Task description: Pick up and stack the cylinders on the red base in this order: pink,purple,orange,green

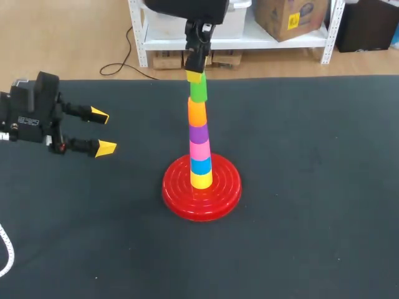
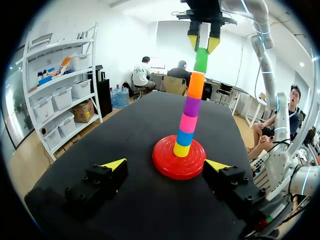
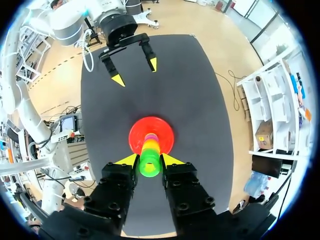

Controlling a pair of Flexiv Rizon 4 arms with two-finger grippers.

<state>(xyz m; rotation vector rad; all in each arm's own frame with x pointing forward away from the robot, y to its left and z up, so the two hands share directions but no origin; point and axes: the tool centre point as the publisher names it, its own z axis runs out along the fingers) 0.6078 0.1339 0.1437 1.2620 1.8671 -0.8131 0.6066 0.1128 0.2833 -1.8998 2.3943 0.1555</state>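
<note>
Head view: a glossy, ribbed red base [image 1: 174,193] on the matte black table [image 1: 312,218] carries a column of smooth cylinders [image 1: 200,149]; the right gripper [image 1: 195,76] clasps the topmost green cylinder [image 1: 198,91]. Left wrist view: the left gripper [image 2: 166,164] is spread wide, holding nothing, clear of the base. Right wrist view: the jaws press the hollow green cylinder from both sides.

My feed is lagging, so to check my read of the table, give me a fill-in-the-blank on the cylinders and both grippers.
On the round red plastic base, the lowest cylinder is ____.
The green plastic cylinder, between the right gripper's fingers, sits directly on the ____ one.
The left gripper, apart from the base, has its fingers ____.
Missing words: yellow, orange, open.
</note>
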